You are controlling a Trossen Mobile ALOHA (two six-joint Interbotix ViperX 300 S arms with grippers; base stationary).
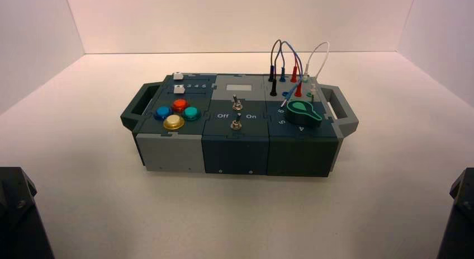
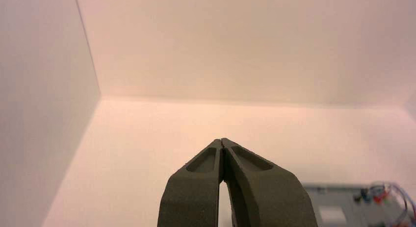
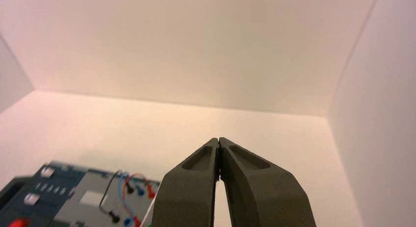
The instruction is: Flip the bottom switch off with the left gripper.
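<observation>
The box [image 1: 235, 152] stands in the middle of the table. On its dark centre panel the bottom switch [image 1: 236, 124], a tiny silver toggle on a round nut, sits nearer the front edge, with the matching second toggle [image 1: 237, 103] just behind it. My left gripper [image 2: 222, 140] is shut with nothing in it, its fingertips touching. It is parked far back from the box, and only a corner of the box [image 2: 343, 207] shows past its fingers. My right gripper [image 3: 218, 139] is likewise shut and empty, parked on the other side. Only the arms' dark bodies show in the high view's lower corners.
Left of the switches sit several round coloured buttons [image 1: 177, 114] and two white sliders [image 1: 179, 83]. On the right are a green knob [image 1: 303, 113] and plugged wires [image 1: 290, 69]. Handles [image 1: 137, 105] stick out at both ends. White walls enclose the table.
</observation>
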